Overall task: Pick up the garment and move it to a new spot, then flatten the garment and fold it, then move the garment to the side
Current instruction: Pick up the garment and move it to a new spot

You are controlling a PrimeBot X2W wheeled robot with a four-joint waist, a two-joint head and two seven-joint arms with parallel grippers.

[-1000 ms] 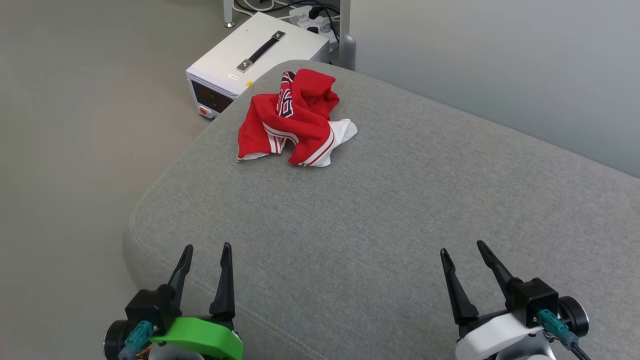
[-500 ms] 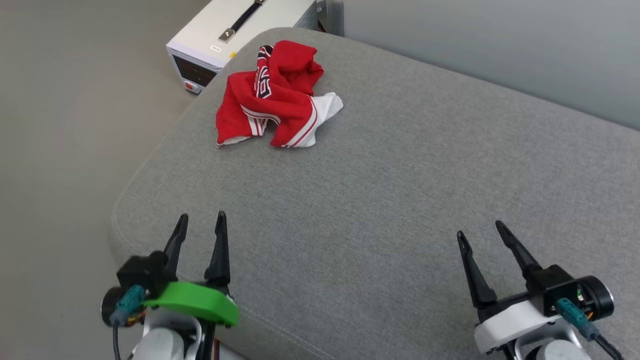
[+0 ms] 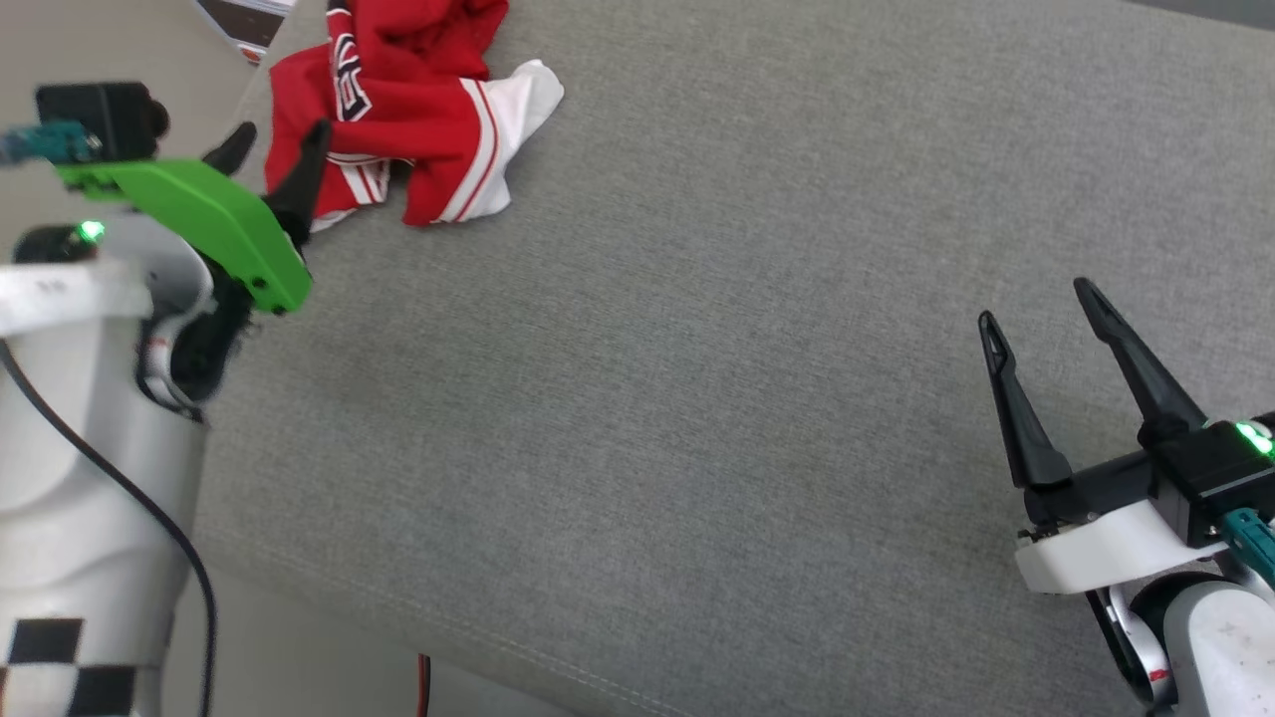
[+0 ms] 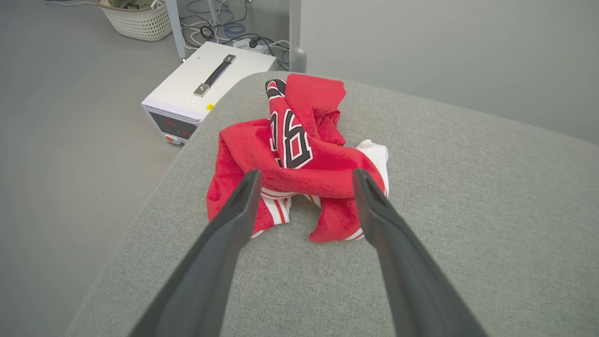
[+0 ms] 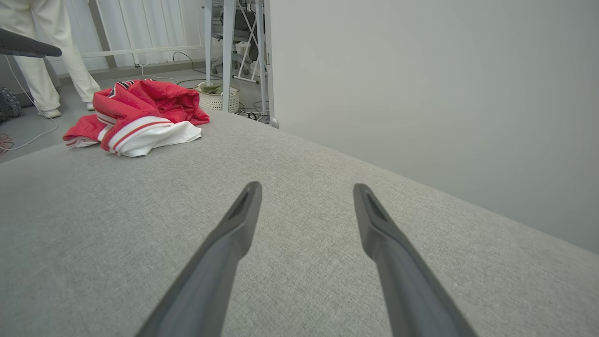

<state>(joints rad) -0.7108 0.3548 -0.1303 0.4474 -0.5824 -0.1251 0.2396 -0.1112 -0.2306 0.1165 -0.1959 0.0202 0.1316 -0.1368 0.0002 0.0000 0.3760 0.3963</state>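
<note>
The garment (image 3: 408, 110), a red jersey with white sleeves and striped trim, lies crumpled near the far left corner of the grey cushion (image 3: 697, 349). Black white-outlined numerals show on a raised fold of the garment (image 4: 299, 140). My left gripper (image 3: 274, 144) is open and hovers just short of its near left edge; in the left wrist view the left gripper (image 4: 304, 175) frames the heap with nothing between the fingers. My right gripper (image 3: 1036, 304) is open above bare cushion at the right, far from the garment (image 5: 135, 114), and the right gripper (image 5: 306, 189) holds nothing.
A white box (image 4: 206, 89) with a black handle stands on the floor beyond the cushion's left corner, next to cables and a wicker basket (image 4: 135, 18). A person's legs (image 5: 37, 61) stand on the floor behind the garment. A grey wall (image 5: 421, 93) runs along the cushion's far side.
The head camera has tilted down and shifted, so the scene slid up and left. My left arm has reached forward to the garment's near edge. The garment lies as before.
</note>
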